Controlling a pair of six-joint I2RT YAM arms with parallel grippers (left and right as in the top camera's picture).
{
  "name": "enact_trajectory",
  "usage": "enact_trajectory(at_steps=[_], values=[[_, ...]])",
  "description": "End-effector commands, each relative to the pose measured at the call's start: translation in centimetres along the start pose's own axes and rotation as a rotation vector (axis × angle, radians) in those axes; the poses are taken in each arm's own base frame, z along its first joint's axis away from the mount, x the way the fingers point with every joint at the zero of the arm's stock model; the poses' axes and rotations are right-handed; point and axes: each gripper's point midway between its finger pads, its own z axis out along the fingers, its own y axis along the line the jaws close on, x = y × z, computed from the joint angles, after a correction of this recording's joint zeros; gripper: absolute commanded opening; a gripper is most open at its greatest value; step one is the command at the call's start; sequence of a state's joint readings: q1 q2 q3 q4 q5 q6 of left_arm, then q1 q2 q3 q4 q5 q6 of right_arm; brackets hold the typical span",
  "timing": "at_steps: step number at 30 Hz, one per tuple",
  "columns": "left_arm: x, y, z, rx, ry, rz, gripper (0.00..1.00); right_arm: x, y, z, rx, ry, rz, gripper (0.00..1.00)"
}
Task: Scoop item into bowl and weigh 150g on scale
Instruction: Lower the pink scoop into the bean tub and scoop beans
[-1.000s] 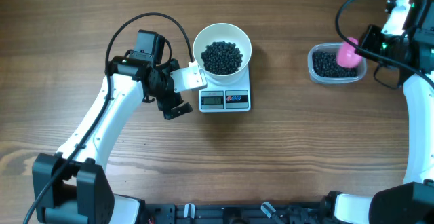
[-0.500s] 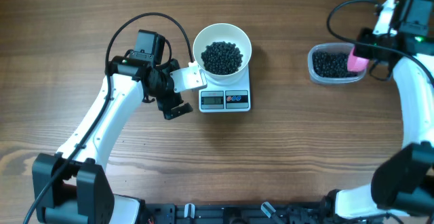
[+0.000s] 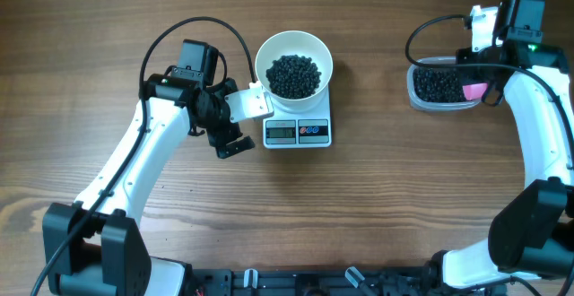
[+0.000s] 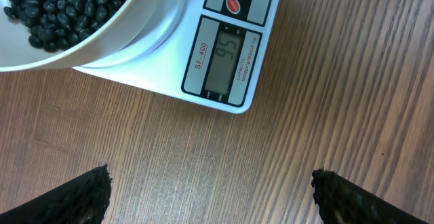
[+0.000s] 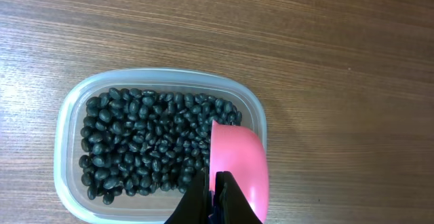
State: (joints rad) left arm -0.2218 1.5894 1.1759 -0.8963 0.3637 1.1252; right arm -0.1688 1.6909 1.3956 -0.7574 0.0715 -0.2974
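We see the right hand (image 5: 215, 187) has swung left, now over the right end of the clear rounded plastic tub (image 5: 62, 149); its small pink plastic scoop (image 5: 239, 166) has shifted to the tub's right end, half-hidden overhead.

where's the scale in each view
Overhead: scale at centre, partly under the white bowl, display toward the bottom edge.
Left wrist: scale at top centre, display and buttons showing.
Right wrist: not in it.
Shared landmark: the white bowl of black beans on it.
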Motion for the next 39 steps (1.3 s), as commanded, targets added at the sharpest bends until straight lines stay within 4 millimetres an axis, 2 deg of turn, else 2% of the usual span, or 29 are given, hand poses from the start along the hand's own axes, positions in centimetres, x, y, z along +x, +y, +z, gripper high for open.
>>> enact_trajectory(at_steps=[1, 7, 9, 19, 25, 30, 35, 39], values=[[-0.6, 0.0, -0.2, -0.001, -0.016, 0.028, 1.00, 0.7, 0.7, 1.6, -0.031, 0.032, 0.019, 0.04], [-0.6, 0.0, -0.2, -0.001, -0.016, 0.028, 1.00, 1.6, 1.2, 3.9, -0.046, 0.083, 0.039, 0.04], [-0.6, 0.0, -0.2, -0.001, -0.016, 0.028, 1.00, 1.6, 1.3, 4.7, -0.048, 0.090, 0.102, 0.04], [-0.6, 0.0, -0.2, -0.001, -0.016, 0.028, 1.00, 0.9, 6.3, 5.8, -0.331, 0.099, 0.378, 0.04], [-0.6, 0.0, -0.2, -0.001, -0.016, 0.028, 1.00, 0.7, 6.7, 5.6, -0.362, 0.131, 0.583, 0.04], [-0.6, 0.0, -0.2, -0.001, -0.016, 0.028, 1.00, 0.1, 7.2, 4.7, -0.498, 0.119, 0.625, 0.04], [-0.6, 0.0, -0.2, -0.001, -0.016, 0.028, 1.00, 0.5, 4.8, 4.9, -0.488, 0.112, 0.700, 0.04], [-0.6, 0.0, -0.2, -0.001, -0.016, 0.028, 1.00, 0.2, 4.5, 4.3, -0.566, 0.094, 0.729, 0.04]])
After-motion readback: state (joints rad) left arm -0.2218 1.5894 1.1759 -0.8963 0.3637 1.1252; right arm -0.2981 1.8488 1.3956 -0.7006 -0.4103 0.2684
